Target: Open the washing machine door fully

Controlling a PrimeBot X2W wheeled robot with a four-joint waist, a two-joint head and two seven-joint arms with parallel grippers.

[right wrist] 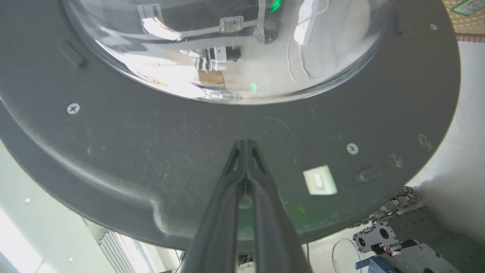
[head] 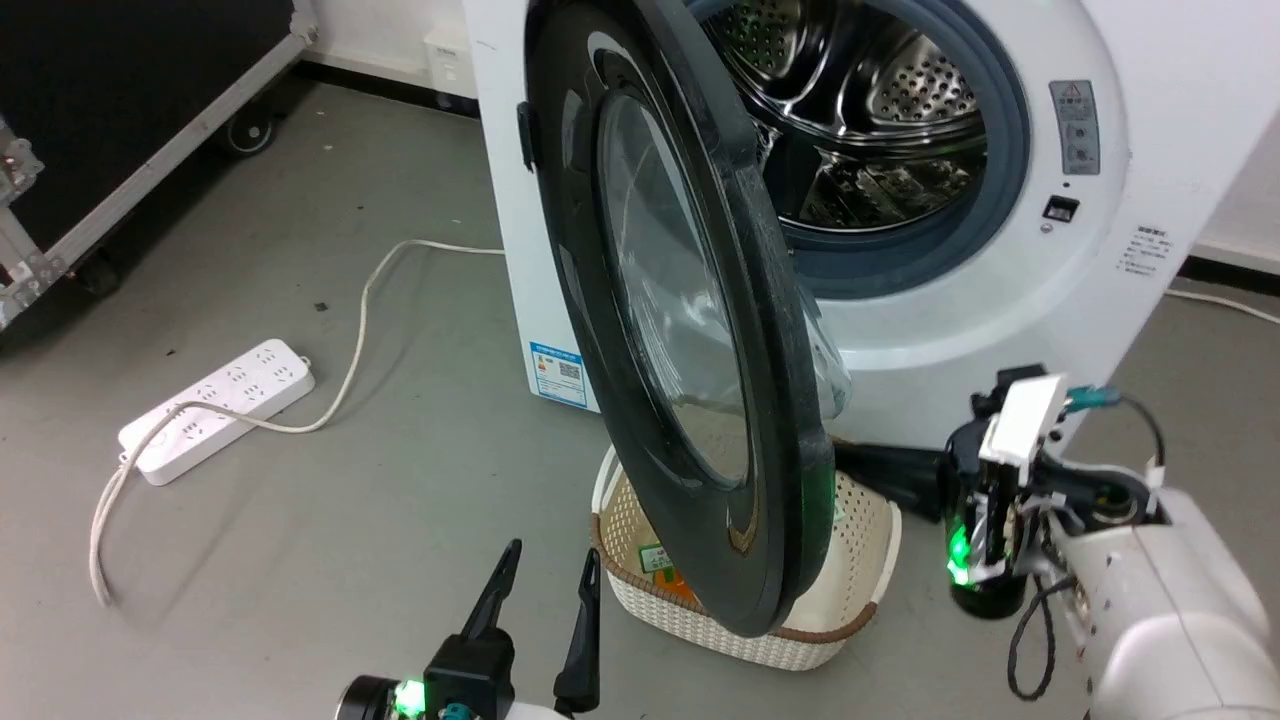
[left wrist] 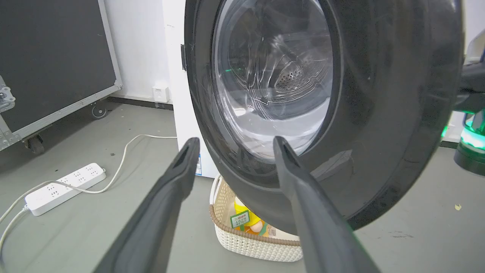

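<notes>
The washing machine door [head: 690,330] is cut off at the head view's top edge. It covers the left of the drum [head: 880,110], most of the cream basket [head: 700,625] and the tips of the right gripper [right wrist: 245,143]. The blue label sticker [head: 557,372] has print too small to read.

Lab: washing machine [head: 1150,150], flight case [head: 120,130], power strip [head: 215,405].

Head looks down; wrists closely face the washing machine door [head: 690,330] (opposite sides).
</notes>
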